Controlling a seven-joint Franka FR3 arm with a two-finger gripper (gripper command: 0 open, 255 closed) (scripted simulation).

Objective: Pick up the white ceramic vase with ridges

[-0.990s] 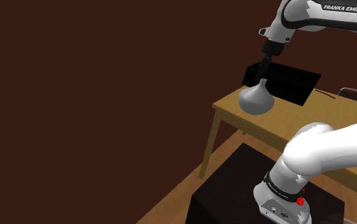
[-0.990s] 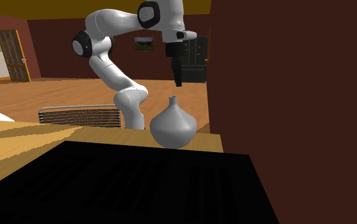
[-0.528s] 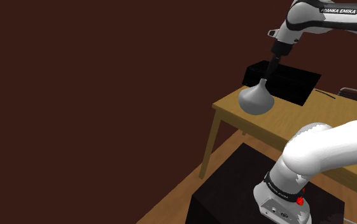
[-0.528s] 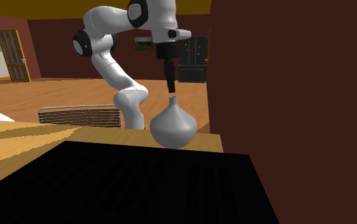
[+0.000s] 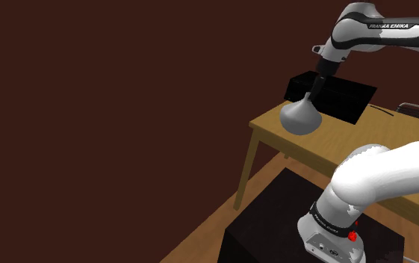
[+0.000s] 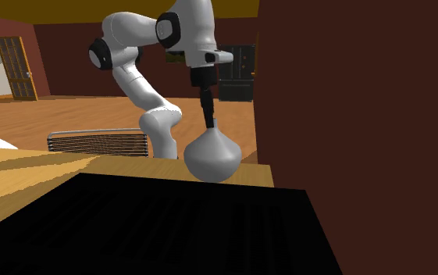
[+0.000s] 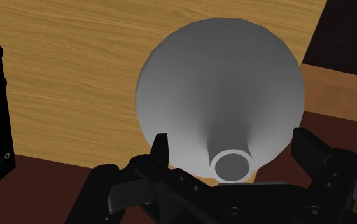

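The pale grey vase (image 5: 299, 118) stands on the wooden surface (image 5: 349, 142), near its corner. The tool (image 7: 233, 143) is open and straddles the vase's narrow neck without clasping it. The approach looks done; closing and lifting remain.

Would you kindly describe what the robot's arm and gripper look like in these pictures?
The arm has rounded white links with dark joints, white "FRANKA EMIKA" lettering on a dark band, and small red marks near its base. The gripper is all black, with two blocky fingers.
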